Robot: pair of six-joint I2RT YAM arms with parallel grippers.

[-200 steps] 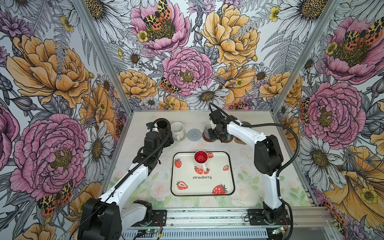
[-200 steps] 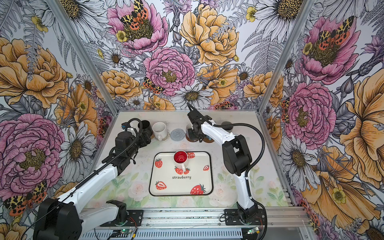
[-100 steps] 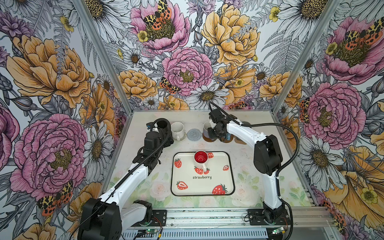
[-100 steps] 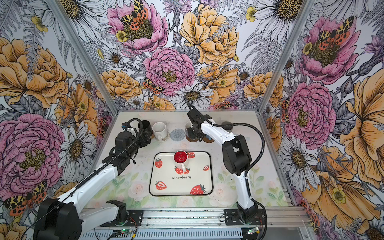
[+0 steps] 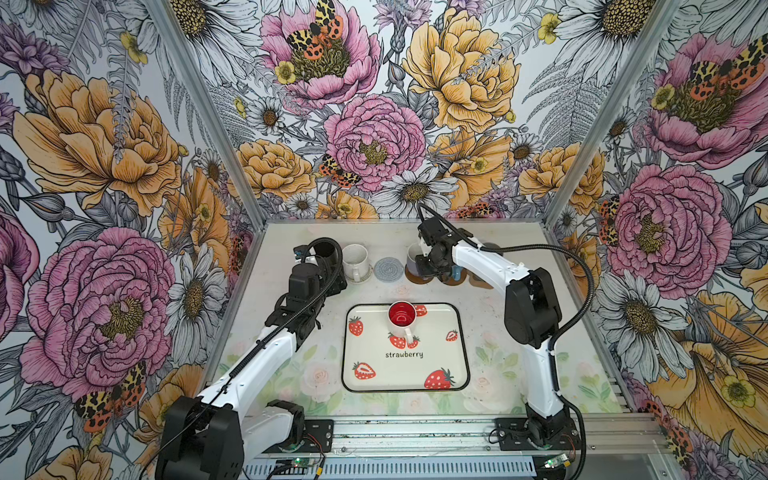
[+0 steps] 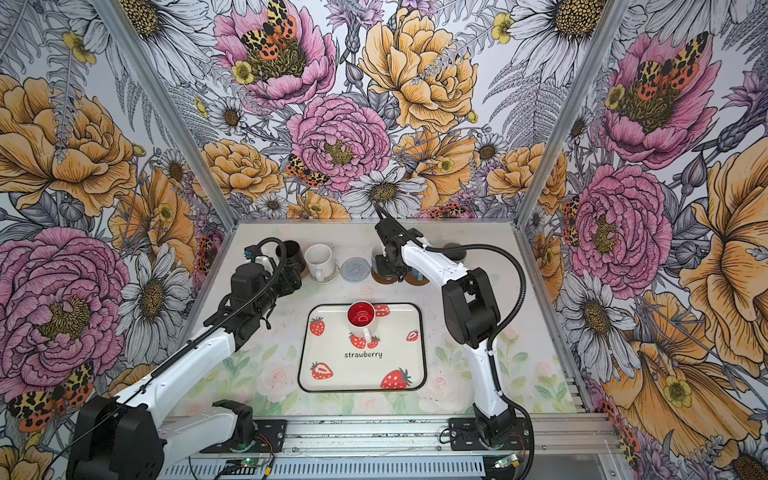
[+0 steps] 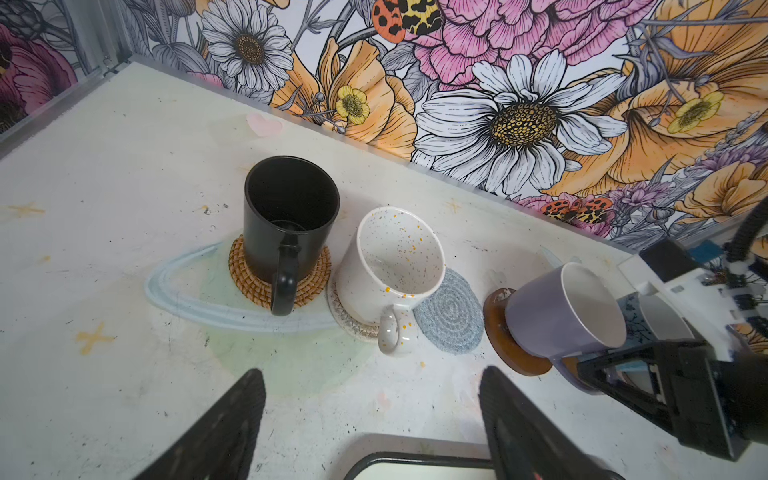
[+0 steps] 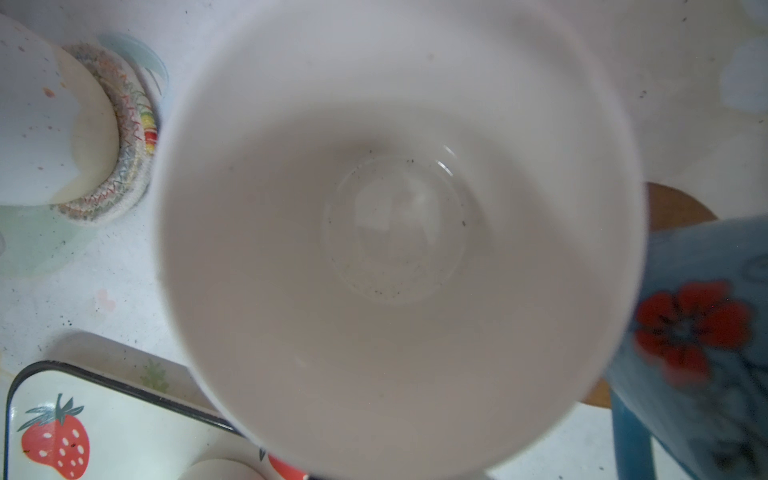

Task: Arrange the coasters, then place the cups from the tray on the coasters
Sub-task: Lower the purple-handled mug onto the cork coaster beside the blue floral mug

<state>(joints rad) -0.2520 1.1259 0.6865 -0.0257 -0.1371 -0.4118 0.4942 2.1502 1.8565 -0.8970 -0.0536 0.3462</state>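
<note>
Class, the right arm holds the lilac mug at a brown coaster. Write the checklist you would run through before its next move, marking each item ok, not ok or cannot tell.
1. Right pincer shut on the lilac mug, at its handle: ok.
2. Mug above the brown coaster: ok.
3. Mug's base resting flat on that coaster: cannot tell.
4. Gap to the light blue mug beside it: cannot tell.
5. Left pincer open, empty, apart from the mugs: ok.
6. Grey-blue coaster bare for the red-inside mug on the tray: ok.
</note>
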